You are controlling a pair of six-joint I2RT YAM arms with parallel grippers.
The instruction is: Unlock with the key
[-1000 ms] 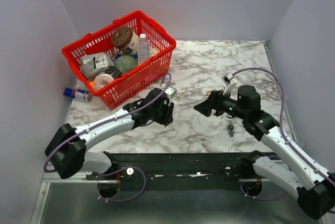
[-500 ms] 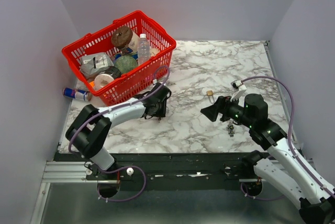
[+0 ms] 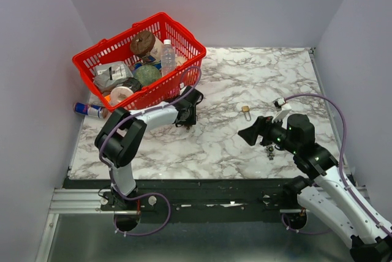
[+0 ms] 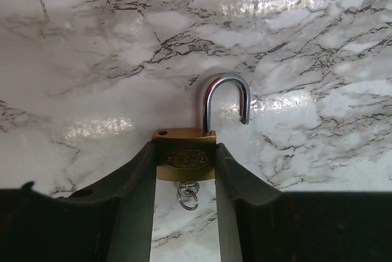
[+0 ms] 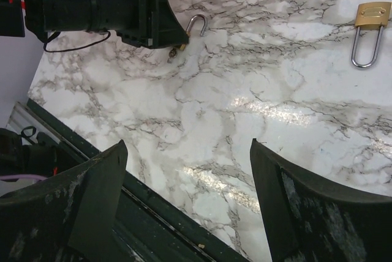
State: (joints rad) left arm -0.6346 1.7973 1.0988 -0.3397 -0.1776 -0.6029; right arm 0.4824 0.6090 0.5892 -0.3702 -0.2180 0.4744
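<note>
There are two arms, two padlocks, one key, one basket [image 3: 159, 93] and one can [image 3: 89, 110].

The key [image 3: 269, 150] is in the keyhole of the open padlock, with its head and ring sticking out under the body. It is well apart from the second padlock.

The left gripper [image 3: 188, 108] sits by the basket's front corner. Its fingers [image 4: 138, 182] press on either side of the brass body of the open padlock [image 4: 185, 159]. That padlock's silver shackle [image 4: 225, 100] stands up with one leg free of the body. A small ring [image 4: 188, 196] hangs under the body at the keyhole end. The ring is fixed to the key's head.

The right gripper [image 5: 187, 147] is spread wide and holds nothing. It hangs over bare marble and points toward the left gripper.

The second padlock [image 5: 372, 14] lies flat on the table with its long shackle closed, beyond the right gripper and apart from it.
</note>
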